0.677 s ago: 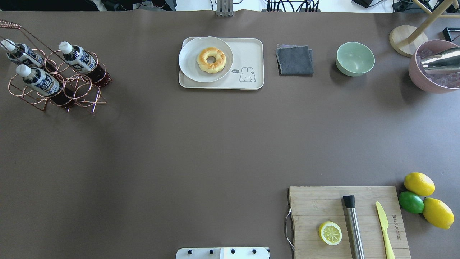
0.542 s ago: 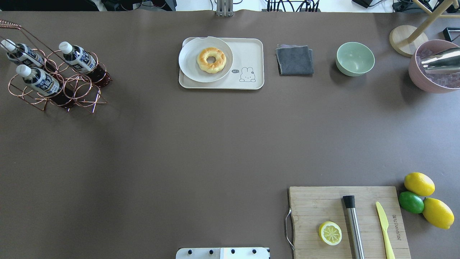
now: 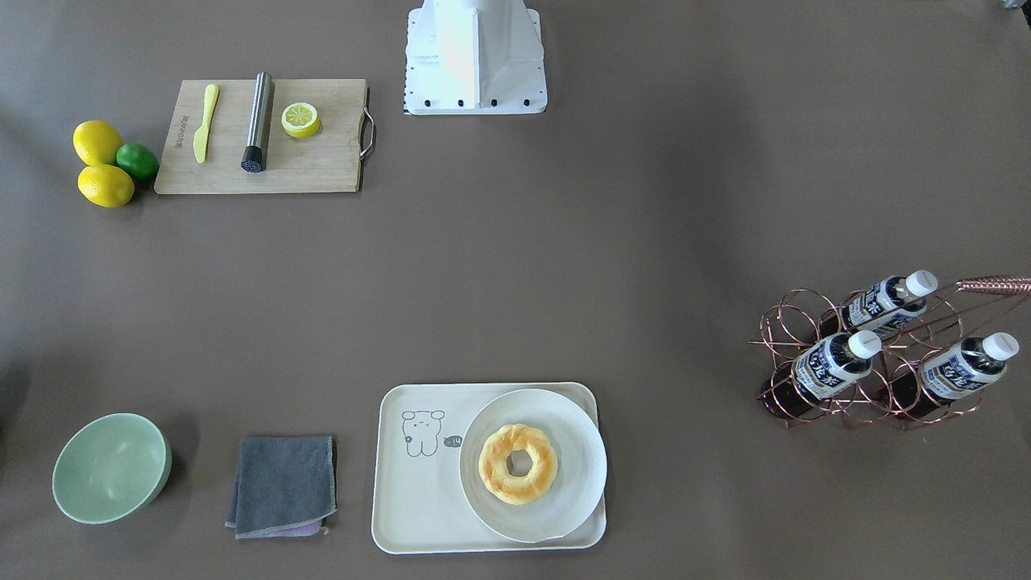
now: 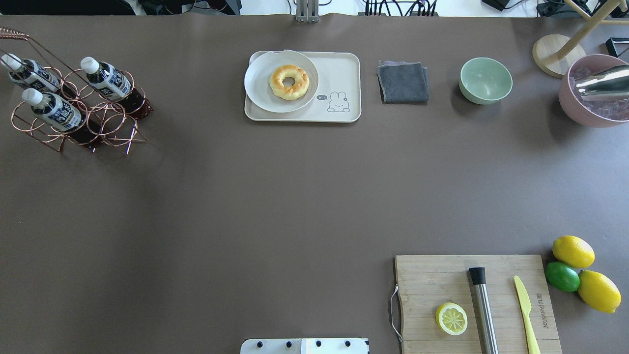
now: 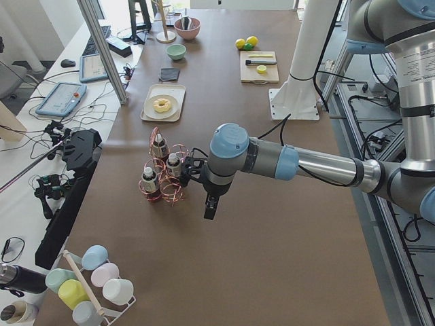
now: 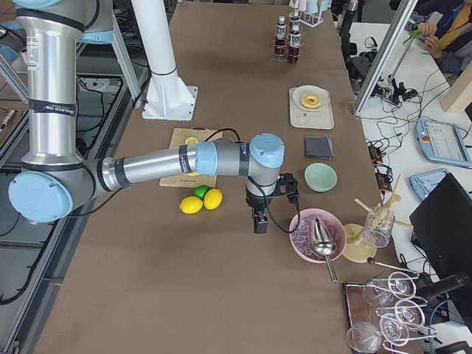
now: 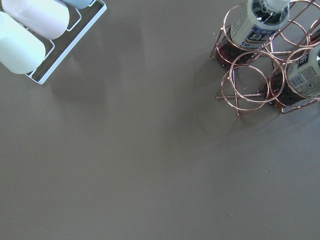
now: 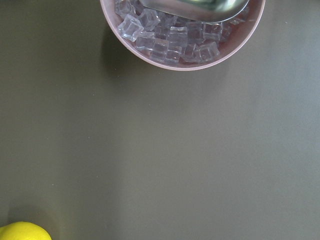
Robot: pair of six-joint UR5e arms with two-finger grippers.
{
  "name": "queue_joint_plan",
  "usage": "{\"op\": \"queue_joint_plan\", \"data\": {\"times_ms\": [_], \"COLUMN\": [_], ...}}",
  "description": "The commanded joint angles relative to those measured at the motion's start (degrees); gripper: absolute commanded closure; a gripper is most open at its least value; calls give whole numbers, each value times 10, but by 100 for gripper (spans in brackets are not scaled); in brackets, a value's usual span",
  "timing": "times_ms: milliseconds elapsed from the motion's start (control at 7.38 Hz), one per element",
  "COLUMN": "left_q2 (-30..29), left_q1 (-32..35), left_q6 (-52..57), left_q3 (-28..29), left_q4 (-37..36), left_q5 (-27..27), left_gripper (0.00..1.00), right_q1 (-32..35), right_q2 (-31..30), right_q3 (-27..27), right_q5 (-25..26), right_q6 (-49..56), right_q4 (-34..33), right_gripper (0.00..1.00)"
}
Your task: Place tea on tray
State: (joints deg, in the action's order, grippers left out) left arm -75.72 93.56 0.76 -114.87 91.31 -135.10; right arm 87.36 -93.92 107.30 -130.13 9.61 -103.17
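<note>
Three tea bottles (image 4: 105, 77) with white caps stand in a copper wire rack (image 4: 118, 129) at the table's far left; they also show in the front view (image 3: 834, 364) and the left wrist view (image 7: 257, 27). The cream tray (image 4: 340, 73) lies at the far middle, with a white plate (image 4: 260, 91) and a doughnut (image 4: 289, 82) on its left part. My left gripper (image 5: 210, 207) hangs beside the rack and shows only in the left side view. My right gripper (image 6: 259, 221) shows only in the right side view, near a pink ice bowl. I cannot tell whether either is open or shut.
A grey cloth (image 4: 403, 81) and a green bowl (image 4: 485, 80) lie right of the tray. The pink ice bowl (image 4: 570, 105) holds a metal scoop. A cutting board (image 4: 427, 275) with a lemon half, muddler and knife sits front right, beside lemons and a lime (image 4: 562, 276).
</note>
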Motion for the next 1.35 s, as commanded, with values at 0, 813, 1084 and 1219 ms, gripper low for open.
{"op": "queue_joint_plan", "data": {"times_ms": [0,813,1084,1219], "left_q2": [2,-1,1,0], "left_q1": [-11,-21,-35,-35], "left_q6": [-30,-37,12,14], "left_q3": [-3,-1,-1,2], "left_q4": [0,1,4,5], "left_q5": [-2,-3,-5,-3], "left_gripper": [3,4,3,3], "right_q1": [0,0,0,0], "right_q2": [-13,-19,-21,-27], "right_q3": [7,15,22,25], "right_q5": [-2,-2,-15,-26], "right_q6": [2,-3,-3,-3], "right_q4": [1,0,0,0], "right_gripper": [0,0,0,0]}}
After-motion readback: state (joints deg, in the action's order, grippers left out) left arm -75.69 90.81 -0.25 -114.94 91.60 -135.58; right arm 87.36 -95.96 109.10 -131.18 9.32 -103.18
